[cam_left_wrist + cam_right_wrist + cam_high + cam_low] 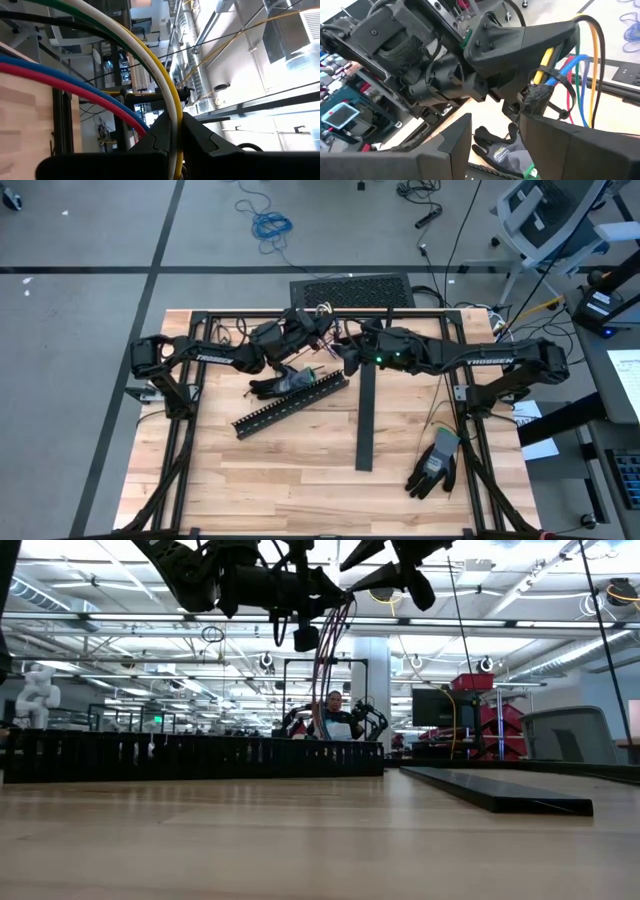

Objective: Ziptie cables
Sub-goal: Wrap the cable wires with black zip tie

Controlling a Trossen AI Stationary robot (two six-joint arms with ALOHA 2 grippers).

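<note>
Above the table (pixel 300 470): cables (pixel 172 100) between left gripper (pixel 172 137) fingers

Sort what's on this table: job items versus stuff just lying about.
Job:
cables, pinched in the shut left gripper
right gripper, close beside the bundle

Lying about:
slotted duct
flat black strip
two gloves

arms 2 (pixel 215 358) | gloves 2 (pixel 434 464) | slotted duct 1 (pixel 290 404) | flat black bar 1 (pixel 365 415) | cable bundle 1 (pixel 328 650) | counter 1 (pixel 300 480)
</note>
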